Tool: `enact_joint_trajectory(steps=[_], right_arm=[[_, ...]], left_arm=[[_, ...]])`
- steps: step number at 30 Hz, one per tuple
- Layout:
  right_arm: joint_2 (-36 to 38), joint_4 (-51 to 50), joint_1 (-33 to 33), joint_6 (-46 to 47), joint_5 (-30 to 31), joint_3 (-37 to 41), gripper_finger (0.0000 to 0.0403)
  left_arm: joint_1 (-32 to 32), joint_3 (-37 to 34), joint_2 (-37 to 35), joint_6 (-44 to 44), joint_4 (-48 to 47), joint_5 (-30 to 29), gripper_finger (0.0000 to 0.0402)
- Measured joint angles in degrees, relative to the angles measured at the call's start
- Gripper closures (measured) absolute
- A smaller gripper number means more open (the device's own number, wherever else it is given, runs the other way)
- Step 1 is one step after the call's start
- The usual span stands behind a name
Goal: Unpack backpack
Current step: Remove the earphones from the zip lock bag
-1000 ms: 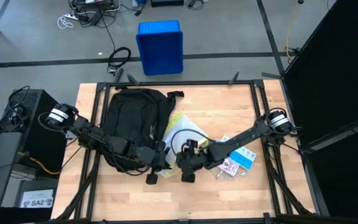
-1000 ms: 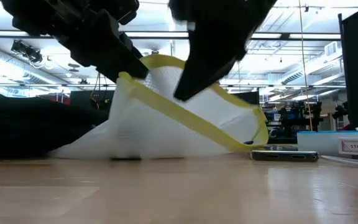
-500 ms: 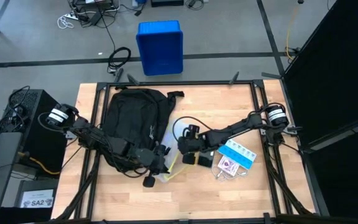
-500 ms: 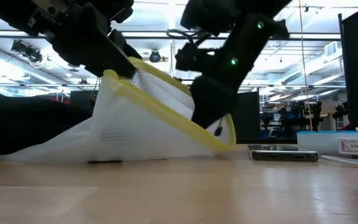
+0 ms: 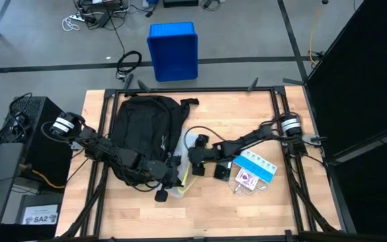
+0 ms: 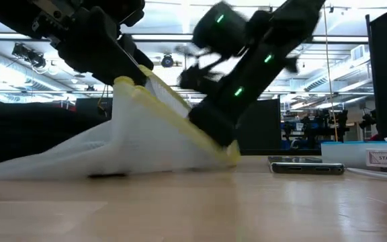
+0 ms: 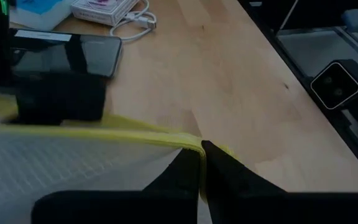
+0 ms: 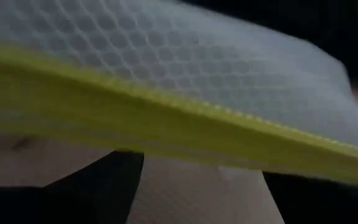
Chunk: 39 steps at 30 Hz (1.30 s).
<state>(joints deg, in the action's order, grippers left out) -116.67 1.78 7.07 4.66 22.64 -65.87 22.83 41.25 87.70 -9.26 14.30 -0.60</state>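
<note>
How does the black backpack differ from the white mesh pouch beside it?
The backpack is black fabric; the pouch is white mesh with a yellow edge. The backpack is much larger than the pouch. The backpack lies flat, while the pouch has one edge lifted, pinched by the left claw. Both rest on the table.

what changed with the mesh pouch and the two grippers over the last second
The right gripper slid across the table toward the black fabric backpack, its jaws widening at the white mesh pouch with yellow trim, whose raised edge sank lower. The left gripper stayed shut on the pouch's yellow edge; the backpack did not move.
</note>
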Motion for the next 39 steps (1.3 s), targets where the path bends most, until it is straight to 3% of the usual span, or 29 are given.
enact_joint_trajectory(steps=[7, 10, 14, 16, 21, 27, 34, 39], right_arm=[[-9.47, -0.11, -2.36, 0.22, -0.05, -8.36, 0.0168], [-10.01, -0.53, -2.45, -0.15, -0.12, -9.53, 0.0233], [-8.57, -2.49, -1.93, -0.93, 0.13, -10.07, 0.036], [-7.63, -5.09, -1.41, -0.82, 0.94, -10.11, 0.0389], [-2.96, -21.37, 1.4, 4.01, 6.69, -9.87, 0.0401], [2.51, -43.51, 7.98, 17.58, 10.94, -9.78, 0.0403], [6.3, -53.02, 16.74, 29.16, 11.97, -9.85, 0.0403], [13.08, -57.82, 22.54, 37.71, 19.75, -9.89, 0.0403]], left_arm=[[0.0, -0.02, 0.0, -0.15, -2.7, -0.16, 0.0402], [0.07, -0.02, 0.0, -0.22, -3.8, -0.35, 0.0402], [0.11, -0.02, 0.0, -0.28, -4.76, -0.35, 0.0402], [0.13, 0.0, 0.0, -0.82, -5.38, -0.33, 0.0402], [0.13, 0.0, 0.0, -1.52, -6.43, -0.36, 0.0402], [0.17, 0.03, 0.0, -1.39, -6.38, -0.75, 0.0402], [0.16, 0.04, 0.0, -0.03, -5.98, -2.33, 0.0402], [0.14, 0.04, -0.02, 0.0, -5.95, -2.83, 0.0402]])
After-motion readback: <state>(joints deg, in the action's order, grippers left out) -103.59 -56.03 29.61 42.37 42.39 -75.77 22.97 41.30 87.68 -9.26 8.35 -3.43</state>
